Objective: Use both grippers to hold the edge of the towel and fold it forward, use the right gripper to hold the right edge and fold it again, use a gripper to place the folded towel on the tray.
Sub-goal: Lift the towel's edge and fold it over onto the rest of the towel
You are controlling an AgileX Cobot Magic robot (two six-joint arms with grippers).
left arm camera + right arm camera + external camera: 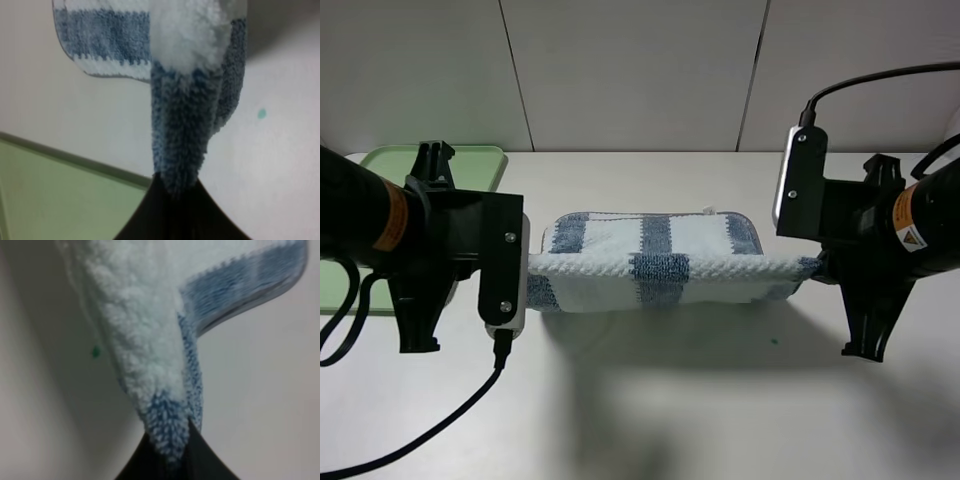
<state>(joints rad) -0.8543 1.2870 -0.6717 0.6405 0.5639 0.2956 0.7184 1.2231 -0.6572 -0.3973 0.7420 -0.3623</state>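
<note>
Item 1, towel [650, 262]: I see it strung between both arms. Its near edge is raised off the table [720, 400] in a taut band, and the far part lies flat behind.
Item 2, left gripper [474, 259]: clamped tight on the towel's left end, with cloth bunched in its grip.
Item 3, right gripper [813, 268]: pinched closed on the right end likewise.
Item 4, tray [470, 160]: far left corner, partly behind the left arm, apart from the towel.

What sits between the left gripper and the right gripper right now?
Only the towel: its raised edge spans from the left gripper to the right gripper, both clamped on it. The high camera shows it.
</note>
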